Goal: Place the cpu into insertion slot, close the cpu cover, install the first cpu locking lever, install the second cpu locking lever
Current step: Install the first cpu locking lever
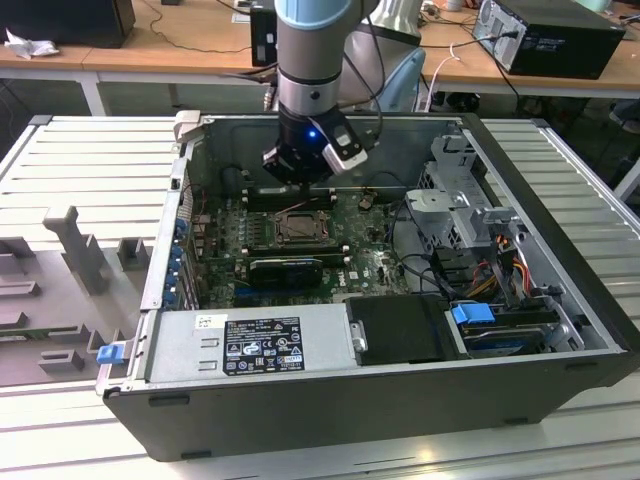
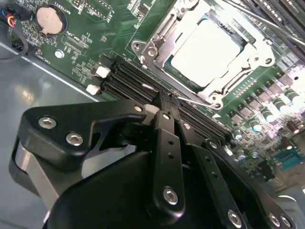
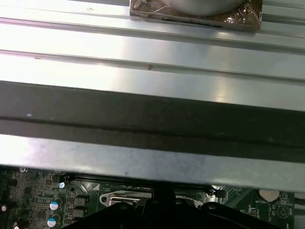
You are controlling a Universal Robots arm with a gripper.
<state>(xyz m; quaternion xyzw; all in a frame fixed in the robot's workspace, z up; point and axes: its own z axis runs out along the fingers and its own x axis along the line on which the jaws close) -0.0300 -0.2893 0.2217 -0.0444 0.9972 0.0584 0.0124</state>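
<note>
The cpu (image 2: pixel 202 47) lies flat in the insertion slot (image 1: pixel 298 228) on the green board, its pale metal top facing up. The silvery cpu cover (image 2: pixel 151 47) is folded down around it as a frame. A thin wire locking lever (image 2: pixel 193 98) runs along the socket's edge by the gripper. In the second wrist view my gripper (image 2: pixel 165 102) is shut, its black fingertips pressed together right at that lever's end; I cannot tell whether the wire is pinched between them. In the exterior view the gripper (image 1: pixel 300 172) hangs inside the open case, just behind the socket.
Black memory slots (image 2: pixel 121 76) lie between gripper and socket. A coin battery (image 2: pixel 50 19) sits on the board. A long black card (image 1: pixel 285 270), the power supply (image 1: pixel 250 345), a drive cage (image 1: pixel 465 200) and the case wall (image 3: pixel 152 119) hem in the space.
</note>
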